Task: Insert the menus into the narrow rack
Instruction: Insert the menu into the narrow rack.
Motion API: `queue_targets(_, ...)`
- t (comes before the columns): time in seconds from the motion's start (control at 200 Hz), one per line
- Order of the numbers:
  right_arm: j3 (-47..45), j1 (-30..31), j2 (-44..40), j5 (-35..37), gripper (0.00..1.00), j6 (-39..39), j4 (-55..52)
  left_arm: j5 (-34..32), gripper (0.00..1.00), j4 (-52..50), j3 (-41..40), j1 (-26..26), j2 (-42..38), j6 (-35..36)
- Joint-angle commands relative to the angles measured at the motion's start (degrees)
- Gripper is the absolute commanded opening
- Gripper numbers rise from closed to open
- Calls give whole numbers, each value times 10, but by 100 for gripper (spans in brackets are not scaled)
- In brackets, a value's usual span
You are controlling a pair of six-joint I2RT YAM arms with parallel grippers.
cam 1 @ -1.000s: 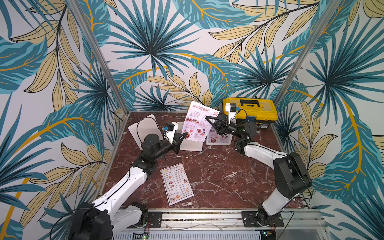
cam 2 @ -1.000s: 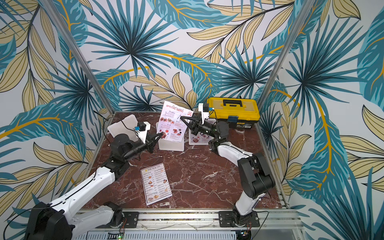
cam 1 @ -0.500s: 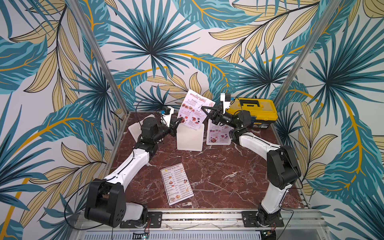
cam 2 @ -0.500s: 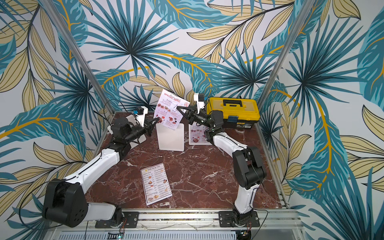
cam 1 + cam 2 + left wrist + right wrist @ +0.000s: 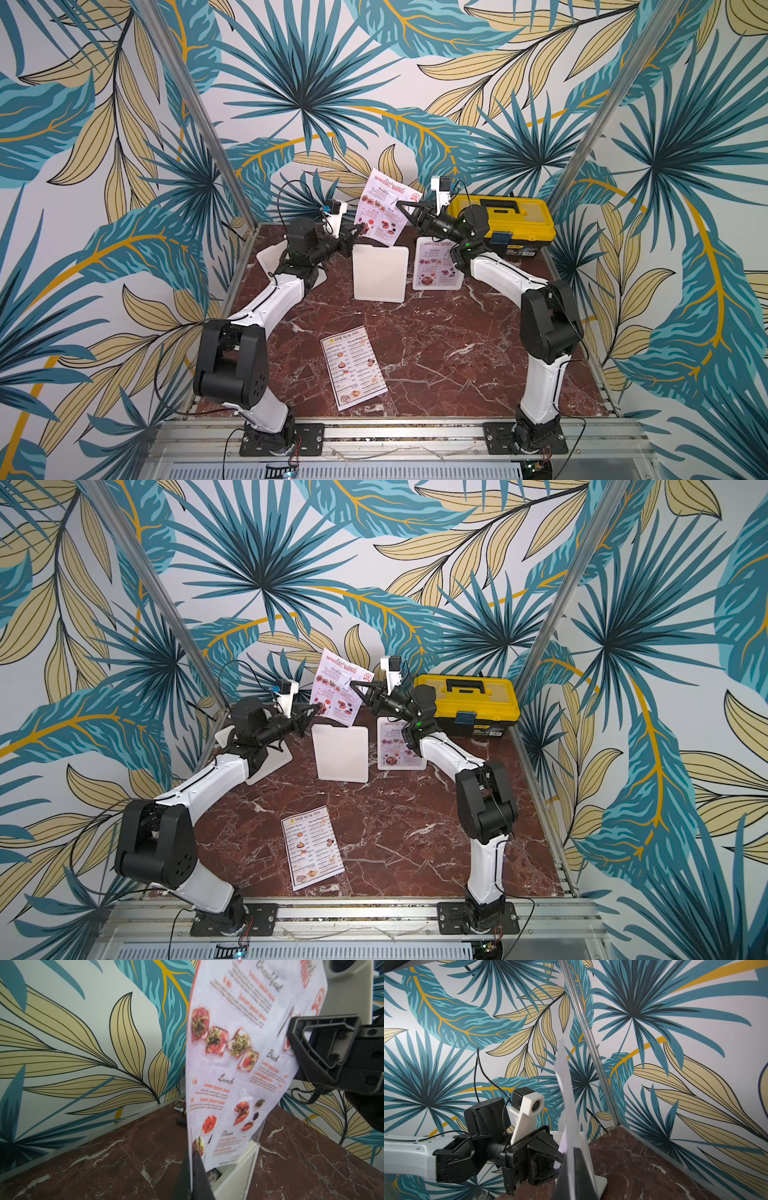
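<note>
**In both top views, your two arms hold one SPECIAL MENU sheet [image 5: 384, 208] over the white rack [image 5: 380, 272], upper centre of frame.**

Your left arm [image 5: 274, 299] climbs from the lower left, elbow bent. The left gripper [image 5: 362, 226] is clamped on the sheet's lower left corner, and the left wrist view shows its fingers [image 5: 198, 1169] pinched on the paper. Your right arm [image 5: 503, 270] arcs in from the lower right, with the right gripper [image 5: 400, 203] clamped on the sheet's right edge. The sheet hangs tilted, its bottom edge at the rack's top. You can't tell whether it's in the slot. The DIM SUM INN menu [image 5: 353, 368] lies flat on the marble table [image 5: 457, 357], lower centre. A second SPECIAL MENU [image 5: 436, 266] sits just right of the rack, near the yellow toolbox [image 5: 505, 218].
</note>
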Motion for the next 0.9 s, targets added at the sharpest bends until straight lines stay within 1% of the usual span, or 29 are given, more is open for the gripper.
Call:
queue_targets(0.0, 25, -1, 18, 5, 5, -13, -19, 12, 0, 1, 23, 10, 8, -6)
queue_targets(0.17, 38, -1, 29, 6, 5, -3, -22, 19, 0, 1, 18, 13, 3, -11)
queue_targets(0.536, 19, 2, 13, 16, 5, 2, -27, 15, 0, 1, -5, 14, -23, -16)
queue_targets(0.726, 15, 9, 8, 22, 4, -3, -37, -3, 0, 1, -16, 14, -36, -17)
queue_targets(0.891, 8, 14, 3, 29, 4, -5, -43, -7, 0, 1, -25, 15, -41, -18)
